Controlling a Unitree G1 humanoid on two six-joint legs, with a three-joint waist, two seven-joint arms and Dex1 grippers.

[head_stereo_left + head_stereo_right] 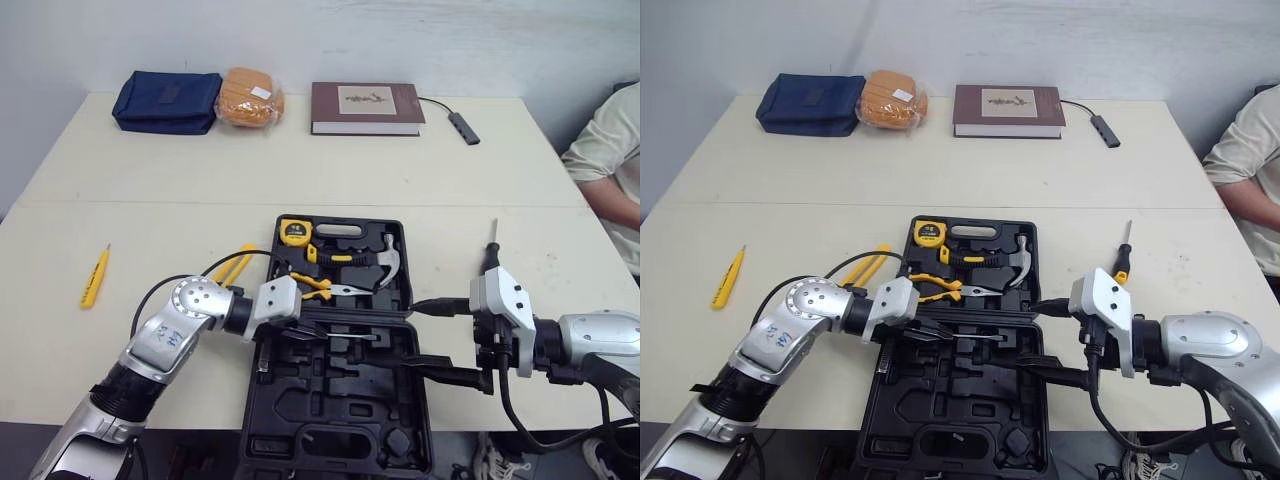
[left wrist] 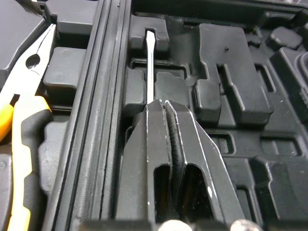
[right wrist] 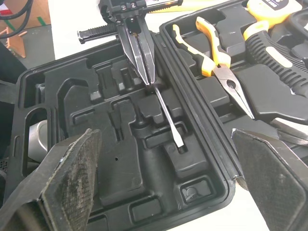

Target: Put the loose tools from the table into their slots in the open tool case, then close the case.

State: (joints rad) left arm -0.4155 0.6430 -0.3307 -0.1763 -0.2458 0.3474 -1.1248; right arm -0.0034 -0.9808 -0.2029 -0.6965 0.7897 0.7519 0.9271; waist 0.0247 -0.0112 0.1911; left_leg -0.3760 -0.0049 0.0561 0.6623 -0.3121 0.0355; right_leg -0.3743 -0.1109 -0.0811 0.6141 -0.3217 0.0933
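Screwdriver shaft (image 3: 166, 113) lies in its slot in tool case (image 1: 262, 400), half by bench (image 1: 300, 170) near edge, parallel w/ that edge. Left fingers (image 2: 154, 144) shut empty over its end, blade running straight out from them. Right fingers (image 3: 72, 173) wide apart. We'd judge left arm nearer.

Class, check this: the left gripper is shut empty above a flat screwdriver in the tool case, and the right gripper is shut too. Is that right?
No: the right gripper is open, its fingers wide apart in the right wrist view. The left gripper is shut empty above the flat screwdriver in the tool case.
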